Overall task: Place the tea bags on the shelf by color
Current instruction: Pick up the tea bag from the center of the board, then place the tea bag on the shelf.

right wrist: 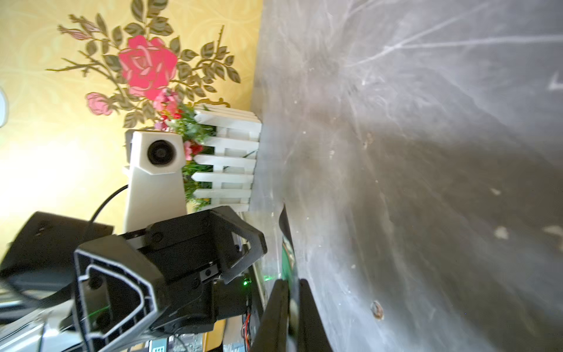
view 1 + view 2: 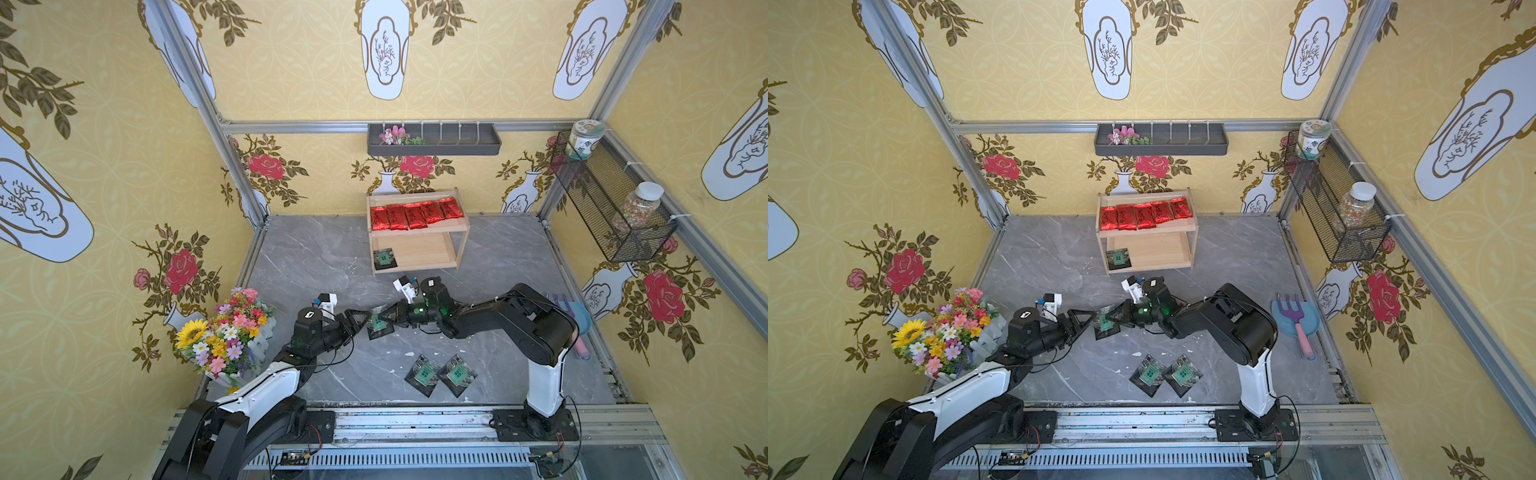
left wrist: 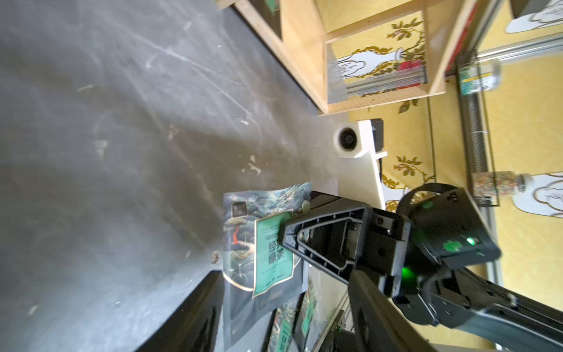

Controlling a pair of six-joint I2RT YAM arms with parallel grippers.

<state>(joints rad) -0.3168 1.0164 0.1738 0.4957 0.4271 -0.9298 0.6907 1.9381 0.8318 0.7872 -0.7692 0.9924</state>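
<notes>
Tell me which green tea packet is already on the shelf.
The green tea packet at the left end of the wooden shelf's lower board. Another packet is pinched in the right end effector; two packets lie on the table.

Grey tabletop (image 2: pixel 311 257) with shelf (image 2: pixel 424 250), green packets (image 2: pixel 424 374)

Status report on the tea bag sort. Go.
Right gripper shut on green tea bag, left gripper open, close by. Shelf: five red on top, one green below. Two more green on table. Path to shelf unobstructed.
</notes>
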